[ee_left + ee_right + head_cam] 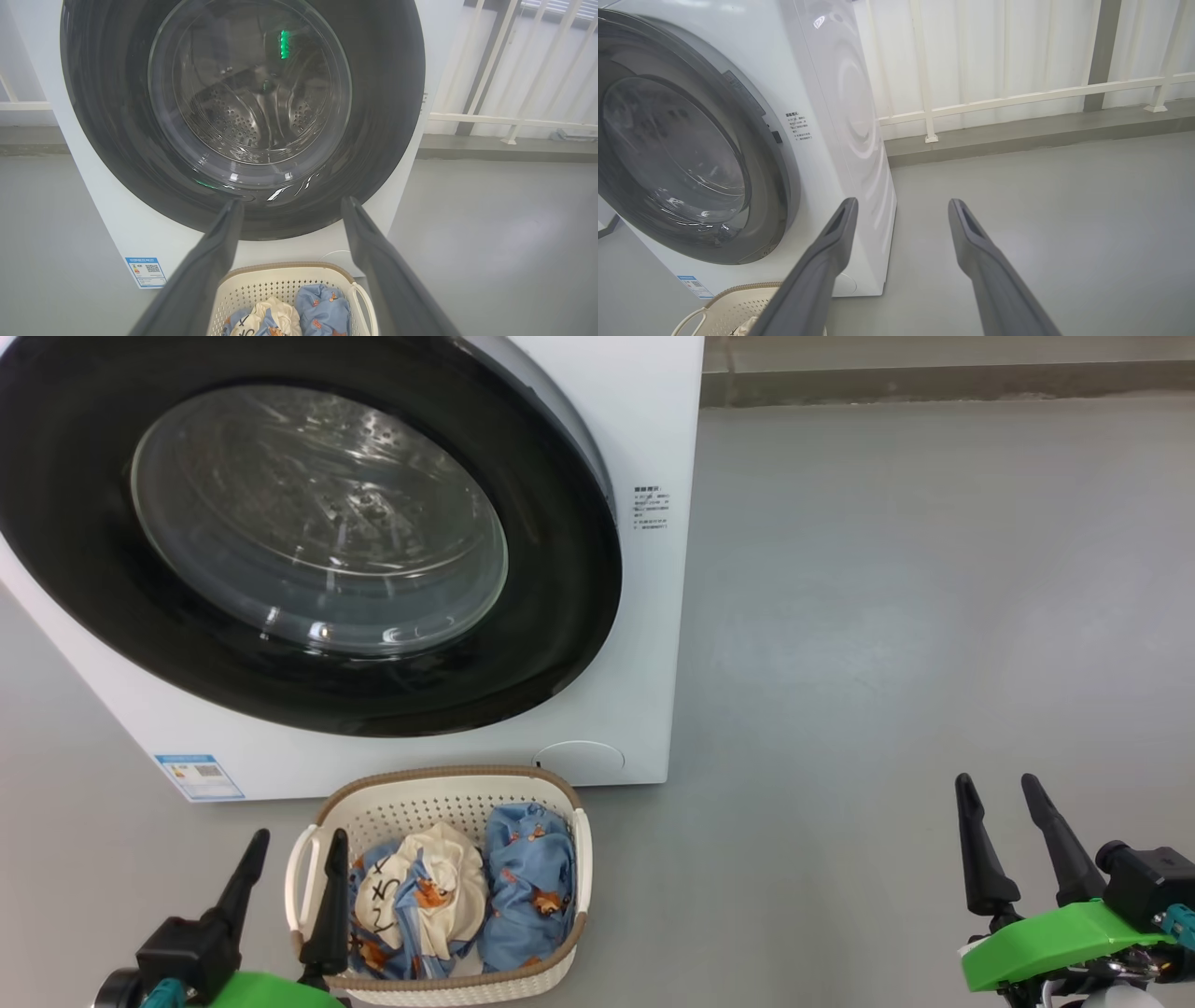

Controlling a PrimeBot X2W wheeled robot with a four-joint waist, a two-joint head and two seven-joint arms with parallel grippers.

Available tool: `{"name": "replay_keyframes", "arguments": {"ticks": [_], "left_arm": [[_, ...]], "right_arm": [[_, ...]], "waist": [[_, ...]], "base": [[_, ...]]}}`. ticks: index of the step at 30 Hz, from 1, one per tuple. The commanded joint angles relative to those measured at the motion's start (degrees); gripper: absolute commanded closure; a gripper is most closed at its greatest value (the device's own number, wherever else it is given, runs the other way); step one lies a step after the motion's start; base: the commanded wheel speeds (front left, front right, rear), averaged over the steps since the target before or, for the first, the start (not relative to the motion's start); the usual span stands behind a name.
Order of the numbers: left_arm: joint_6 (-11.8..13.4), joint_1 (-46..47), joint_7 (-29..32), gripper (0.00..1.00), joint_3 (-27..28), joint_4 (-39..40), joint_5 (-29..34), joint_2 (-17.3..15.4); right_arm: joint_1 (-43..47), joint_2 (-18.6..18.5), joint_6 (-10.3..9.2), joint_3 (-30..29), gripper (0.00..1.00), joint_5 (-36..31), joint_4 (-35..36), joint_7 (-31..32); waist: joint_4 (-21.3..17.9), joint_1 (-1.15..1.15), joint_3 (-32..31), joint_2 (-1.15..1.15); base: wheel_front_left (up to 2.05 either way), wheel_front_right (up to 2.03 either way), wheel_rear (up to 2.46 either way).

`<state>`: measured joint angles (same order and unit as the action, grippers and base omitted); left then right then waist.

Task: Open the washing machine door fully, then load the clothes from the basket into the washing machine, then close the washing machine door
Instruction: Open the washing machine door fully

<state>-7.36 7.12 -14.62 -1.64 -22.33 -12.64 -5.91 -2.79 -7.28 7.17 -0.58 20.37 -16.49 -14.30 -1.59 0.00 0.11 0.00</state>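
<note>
The white washing machine (644,644) stands ahead with its door (551,644) shut; the black rim rings a clear glass bowl, and the steel drum shows through it in the left wrist view. On the floor in front sits the cream basket (448,793) holding two bundles of light blue bear-print clothes (527,887), one with a cream lettered panel. My left gripper (297,845) is open at the basket's left handle, empty. Far to the right over bare floor, my right gripper (999,789) is open and empty. The door (387,116) and basket (280,280) lie beyond my left fingers (219,252).
Grey floor (887,663) stretches to the right of the machine. A low kerb and white railing (1017,98) run along the back wall. A small blue label (198,777) and a round cover (583,756) sit low on the machine's front.
</note>
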Motion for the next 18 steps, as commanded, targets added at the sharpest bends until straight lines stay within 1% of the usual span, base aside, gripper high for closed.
{"name": "replay_keyframes", "arguments": {"ticks": [1,2,3,7,11,13,18], "left_arm": [[0.0,1.7,-0.4,0.00,1.7,1.3,-0.8,-0.7],[-0.1,1.5,-0.4,0.00,1.7,1.3,-0.9,-0.5],[-0.1,1.4,-0.4,0.00,1.7,1.3,-0.9,-0.4],[-0.1,1.0,-0.4,0.00,1.9,1.4,-0.9,0.0],[-0.1,0.6,-0.4,0.00,2.0,1.6,-0.9,0.7],[-0.1,0.4,-0.4,0.00,2.2,1.8,-1.0,1.1],[-0.1,0.8,-0.4,0.00,2.2,2.0,-1.1,1.8]], "right_arm": [[-1.3,-0.7,0.32,1.3,0.63,0.4,1.1,-0.7],[-1.4,-0.7,0.32,1.5,0.83,0.6,1.1,-0.7],[-1.6,-0.8,0.32,1.7,1.00,0.8,1.0,-0.7],[-2.8,-0.9,0.32,2.2,1.00,1.9,1.0,-0.7],[-4.8,-0.2,0.32,2.1,1.00,6.3,1.5,-0.7],[-6.3,0.5,0.32,1.9,1.00,10.8,1.6,-0.7],[-11.7,1.3,0.32,1.8,1.00,25.2,0.1,-0.7]], "waist": [[0.1,0.00,0.1,0.00],[0.2,0.00,0.1,0.00],[0.3,0.00,0.2,0.00],[0.7,0.00,0.5,0.00],[1.2,0.00,0.8,0.00],[1.4,0.00,1.0,0.00],[1.9,0.00,1.7,0.00]], "base": [[0.00,0.00,0.00],[0.00,0.00,0.00],[0.00,0.00,0.00],[0.00,0.00,0.00],[0.00,0.00,0.00],[0.00,0.00,0.00],[0.00,0.00,0.00]]}}
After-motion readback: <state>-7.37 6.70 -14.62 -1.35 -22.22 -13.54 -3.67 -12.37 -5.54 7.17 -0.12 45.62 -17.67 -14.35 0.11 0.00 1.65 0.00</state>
